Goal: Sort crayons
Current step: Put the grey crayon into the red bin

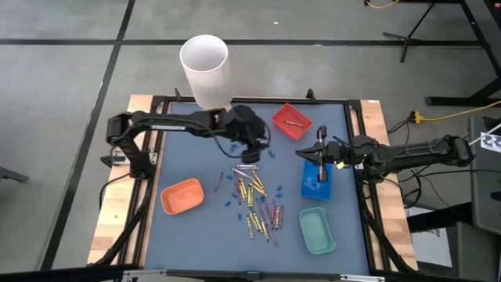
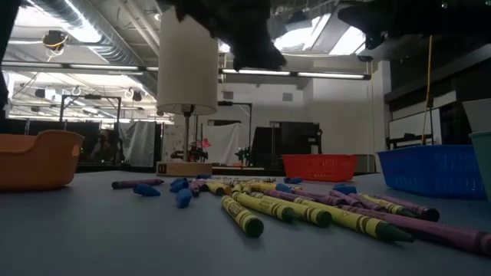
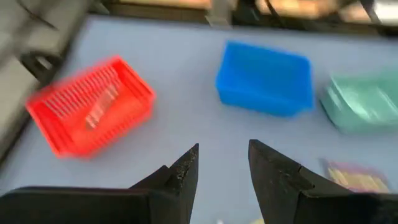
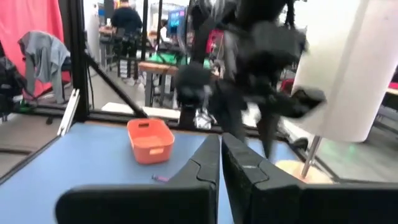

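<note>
The crayons point(image 1: 254, 200) lie loose in a heap near the middle of the desk point(image 1: 188, 227), with small blue bits point(image 2: 182, 196) among them, so that both arms can reach them. Four trays stand around the heap, probably one for each colour: an orange tray point(image 1: 182, 196) on the left, a red tray point(image 1: 291, 121) at the far side, a blue tray point(image 1: 316, 179) on the right and a teal tray point(image 1: 317, 230) at the near right. The red tray already holds at least one crayon; I cannot tell what lies in the others.

The left gripper point(image 1: 249, 153) hangs above the far edge of the heap. Its jaws stand apart with nothing between them, and in the left wrist view they point toward the red and blue trays. I judge that it is between a drop and the next pick.

The right gripper point(image 1: 322, 150) waits above the far end of the blue tray, jaws clenched and empty. It stays clear of the heap, likely to leave room for the left arm.

A tall white cylinder point(image 1: 207, 69) stands at the far edge of the desk, away from the work.
</note>
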`<state>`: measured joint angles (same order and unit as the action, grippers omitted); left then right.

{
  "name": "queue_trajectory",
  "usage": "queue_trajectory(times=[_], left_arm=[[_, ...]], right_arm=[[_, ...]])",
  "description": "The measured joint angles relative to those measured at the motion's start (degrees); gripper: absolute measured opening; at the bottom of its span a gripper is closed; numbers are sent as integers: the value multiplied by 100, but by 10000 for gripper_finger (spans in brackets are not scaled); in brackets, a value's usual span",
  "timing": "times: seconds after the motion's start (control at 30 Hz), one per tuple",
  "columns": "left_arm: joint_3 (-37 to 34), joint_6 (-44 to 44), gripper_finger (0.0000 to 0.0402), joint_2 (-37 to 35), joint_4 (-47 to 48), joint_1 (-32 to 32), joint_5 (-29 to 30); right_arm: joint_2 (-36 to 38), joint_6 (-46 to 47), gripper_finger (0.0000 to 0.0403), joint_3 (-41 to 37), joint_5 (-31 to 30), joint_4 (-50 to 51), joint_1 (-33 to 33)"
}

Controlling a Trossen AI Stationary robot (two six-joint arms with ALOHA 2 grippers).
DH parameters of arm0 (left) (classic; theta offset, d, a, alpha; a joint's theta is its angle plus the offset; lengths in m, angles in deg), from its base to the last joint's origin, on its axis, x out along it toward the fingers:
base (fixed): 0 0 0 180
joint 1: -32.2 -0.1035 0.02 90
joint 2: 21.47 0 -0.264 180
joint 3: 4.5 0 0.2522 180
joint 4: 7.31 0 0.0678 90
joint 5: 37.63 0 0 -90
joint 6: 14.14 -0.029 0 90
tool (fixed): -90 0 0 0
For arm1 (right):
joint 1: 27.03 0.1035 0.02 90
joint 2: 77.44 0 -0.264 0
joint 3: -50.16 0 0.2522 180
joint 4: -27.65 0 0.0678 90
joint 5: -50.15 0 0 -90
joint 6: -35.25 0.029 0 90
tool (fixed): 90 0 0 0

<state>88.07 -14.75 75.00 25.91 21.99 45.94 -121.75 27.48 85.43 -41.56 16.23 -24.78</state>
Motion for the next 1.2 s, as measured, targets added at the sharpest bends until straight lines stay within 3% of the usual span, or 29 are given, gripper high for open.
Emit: queue_trajectory(times=[0.27, 0.57, 0.8, 1.07, 1.2], left_arm=[[-11, 158, 124, -258, 1540, 489, -55], [-9, 412, 124, -212, 1606, 1259, 34], [-9, 1713, 124, -201, 1609, 1748, 944], [-128, 2747, 124, -201, 1595, 2080, 1981], [-419, 2877, 124, -199, 1577, 2059, 2083]], right_arm=[[-429, -2, 19, 0, -66, -593, 2], [-912, -24, 19, 0, -207, -756, -3], [-1210, -1176, 19, -2, -690, -1789, -14], [-1219, -1162, 19, -2, -678, -1966, -4], [-1219, -915, 19, -2, -622, -1782, -3]])
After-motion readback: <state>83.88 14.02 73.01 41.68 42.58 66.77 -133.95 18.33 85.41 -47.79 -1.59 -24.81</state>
